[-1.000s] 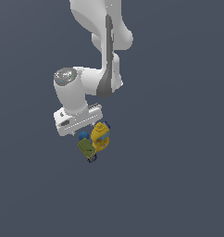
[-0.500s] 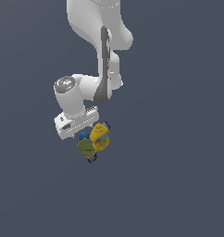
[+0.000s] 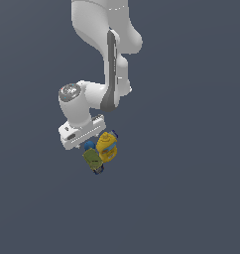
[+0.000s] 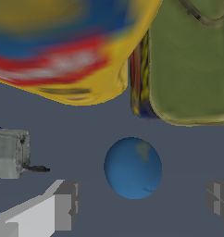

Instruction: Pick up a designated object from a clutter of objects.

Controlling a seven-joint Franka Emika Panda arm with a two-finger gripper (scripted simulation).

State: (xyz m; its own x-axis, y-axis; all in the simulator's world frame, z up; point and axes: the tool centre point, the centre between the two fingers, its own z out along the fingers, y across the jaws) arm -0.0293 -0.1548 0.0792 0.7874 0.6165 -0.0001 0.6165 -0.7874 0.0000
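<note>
Your gripper (image 4: 141, 203) stands wide, its two grey fingertips (image 4: 65, 206) spread far apart with the blue ball (image 4: 133, 167) lying between them and touching neither. You can see bare grey floor (image 4: 86, 120) on both sides of the ball in the wrist view, so nothing is held. In the exterior view the blue ball (image 3: 89, 146) shows as a small blue patch just under the white hand of the arm (image 3: 82, 130), mostly in the open. Just beyond the ball in the wrist view lie two of the other three things of the clutter: the yellow bottle (image 4: 67, 46) with its red and blue label, blurred from being so close to the lens, and the olive-green can (image 4: 190, 65), whose dark striped side faces the bottle. Bottle and can lie side by side, very close or touching; you cannot tell which. Neither one touches the ball. In the exterior view the yellow bottle (image 3: 107, 146) sits on the exterior view's right of the ball, and the olive-green can (image 3: 92, 159) sits nearer the camera, just beside both. The arm reaches down from above with its wrist bent over the four objects.
</note>
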